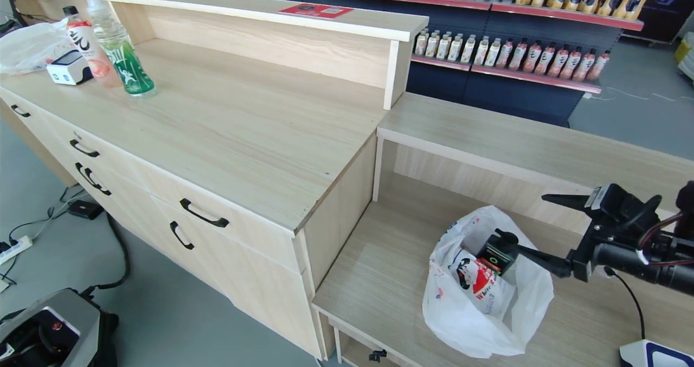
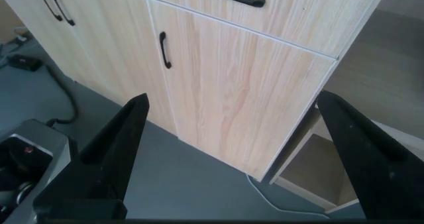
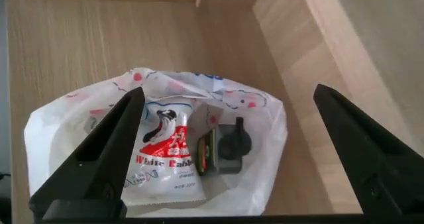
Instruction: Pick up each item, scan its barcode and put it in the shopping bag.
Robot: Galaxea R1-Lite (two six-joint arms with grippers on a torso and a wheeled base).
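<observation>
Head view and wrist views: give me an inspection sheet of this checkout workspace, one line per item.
Surface: wooden counter; lower shelf beside it.
Job's things: green bottle, pink bottle and scanner at the counter's far left end; shopping bag on the lower shelf, holding a packet and a dark item.
Clutter: white plastic bag by the scanner.
Pincers: right pincer open above the shopping bag; left pincer open, facing cupboard doors.
Cables: black cable and power strip on the floor; thin cable on the lower shelf.
Surroundings: drinks shelves behind.
</observation>
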